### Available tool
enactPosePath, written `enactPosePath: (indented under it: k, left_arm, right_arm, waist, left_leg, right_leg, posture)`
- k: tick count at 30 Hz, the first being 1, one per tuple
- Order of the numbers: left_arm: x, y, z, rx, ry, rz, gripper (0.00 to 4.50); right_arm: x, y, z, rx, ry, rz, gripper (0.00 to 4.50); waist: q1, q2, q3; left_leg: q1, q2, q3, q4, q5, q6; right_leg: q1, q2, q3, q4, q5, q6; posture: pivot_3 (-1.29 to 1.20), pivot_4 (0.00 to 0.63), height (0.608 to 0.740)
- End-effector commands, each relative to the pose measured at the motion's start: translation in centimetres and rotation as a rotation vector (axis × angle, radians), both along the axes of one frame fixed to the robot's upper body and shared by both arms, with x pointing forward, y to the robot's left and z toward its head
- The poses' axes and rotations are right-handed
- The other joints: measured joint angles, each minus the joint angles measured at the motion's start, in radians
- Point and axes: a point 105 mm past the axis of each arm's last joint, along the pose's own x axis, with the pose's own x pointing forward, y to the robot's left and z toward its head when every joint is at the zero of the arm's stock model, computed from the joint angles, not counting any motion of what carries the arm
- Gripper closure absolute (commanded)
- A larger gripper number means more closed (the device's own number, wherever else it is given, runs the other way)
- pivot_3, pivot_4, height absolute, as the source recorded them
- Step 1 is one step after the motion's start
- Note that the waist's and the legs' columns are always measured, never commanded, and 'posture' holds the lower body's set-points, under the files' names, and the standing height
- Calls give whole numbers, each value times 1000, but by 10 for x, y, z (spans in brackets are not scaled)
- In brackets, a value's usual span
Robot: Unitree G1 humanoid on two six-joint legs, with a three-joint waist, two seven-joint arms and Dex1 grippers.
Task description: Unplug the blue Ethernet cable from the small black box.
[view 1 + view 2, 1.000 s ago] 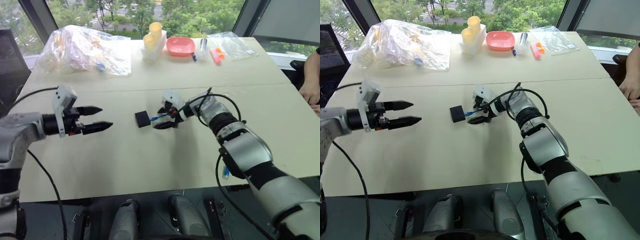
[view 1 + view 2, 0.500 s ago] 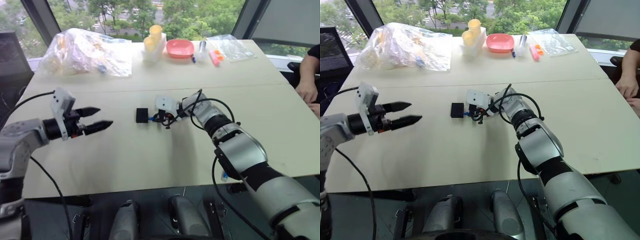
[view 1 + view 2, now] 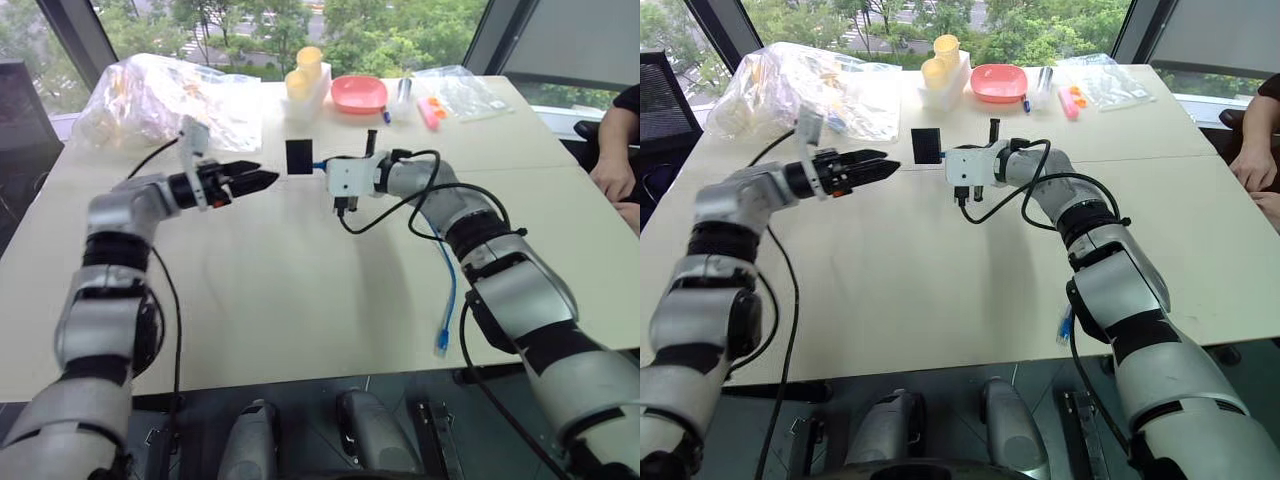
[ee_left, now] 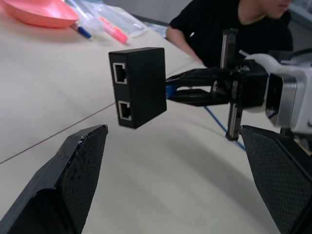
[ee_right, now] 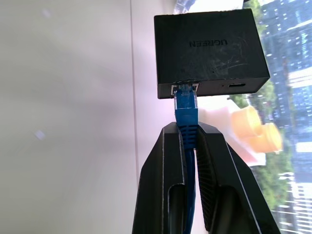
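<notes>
The small black box (image 3: pixel 299 157) hangs in the air above the table, carried by the blue Ethernet cable (image 5: pixel 186 106) that is plugged into one of its ports. My right gripper (image 5: pixel 187 132) is shut on the cable just behind the plug. The rest of the cable (image 3: pixel 450 290) droops past my right forearm, to the table top near the front edge. My left gripper (image 3: pixel 262 180) is open and level, with its tips just left of the box. In the left wrist view the box (image 4: pixel 139 85) floats ahead between the spread fingers (image 4: pixel 73 185), showing two free ports.
At the table's far side lie a crumpled plastic bag (image 3: pixel 165 95), stacked yellow cups (image 3: pixel 305 75), a pink bowl (image 3: pixel 360 93), pens and a clear bag (image 3: pixel 460 92). A person's hand (image 3: pixel 620 185) rests at the right edge.
My right gripper has shut on the cable and lifted the box off the table, up and away. My left gripper has swung right and forward toward the box, still open.
</notes>
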Motion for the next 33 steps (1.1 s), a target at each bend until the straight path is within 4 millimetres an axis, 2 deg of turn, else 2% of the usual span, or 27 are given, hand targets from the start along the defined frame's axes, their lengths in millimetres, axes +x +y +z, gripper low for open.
enactPosePath:
  k: [1,13,22,25,31,32,33]
  left_arm:
    - [7,-5,11,28,-54,2,0]
    - [11,-18,15,53,-74,-20,0]
    - [12,-25,19,44,-90,-25,0]
    - [12,-28,19,28,-87,-32,730]
    - [9,-33,18,15,-82,-63,3459]
    - [9,-33,17,18,-80,-65,3841]
    - [9,-33,16,21,-79,-65,3954]
  right_arm:
    - [-4,5,16,2,-86,40,4470]
    - [-22,8,25,-57,-239,141,4470]
    - [-31,12,26,-46,-246,173,4470]
    - [-33,14,27,-43,-248,181,4500]
    - [-36,15,27,-35,-244,185,4500]
    - [-37,15,26,-33,-237,183,4500]
    - [-37,14,25,-31,-224,180,4500]
  waist:
    - [-1,0,0]
    - [3,0,0]
    - [3,0,0]
    - [4,0,0]
    - [4,0,0]
    - [4,0,0]
    - [3,0,0]
  left_leg:
    - [0,0,0,0,0,0]
    - [-1,0,0,0,0,0]
    - [-1,0,-1,0,0,0]
    - [-1,0,-1,0,0,0]
    - [-1,0,-1,1,0,0]
    - [-1,0,-1,1,0,0]
    - [-1,0,-1,1,0,0]
  right_leg:
    - [0,0,0,0,0,0]
    - [0,0,0,0,0,0]
    - [0,0,0,1,0,0]
    - [0,0,0,1,0,0]
    - [0,0,0,1,0,0]
    - [0,0,0,1,0,0]
    - [0,0,0,1,0,0]
  posture:
    - [0,150,735]
    - [0,150,735]
    - [0,150,735]
    - [0,150,735]
    - [0,150,735]
    - [0,150,735]
    - [0,150,735]
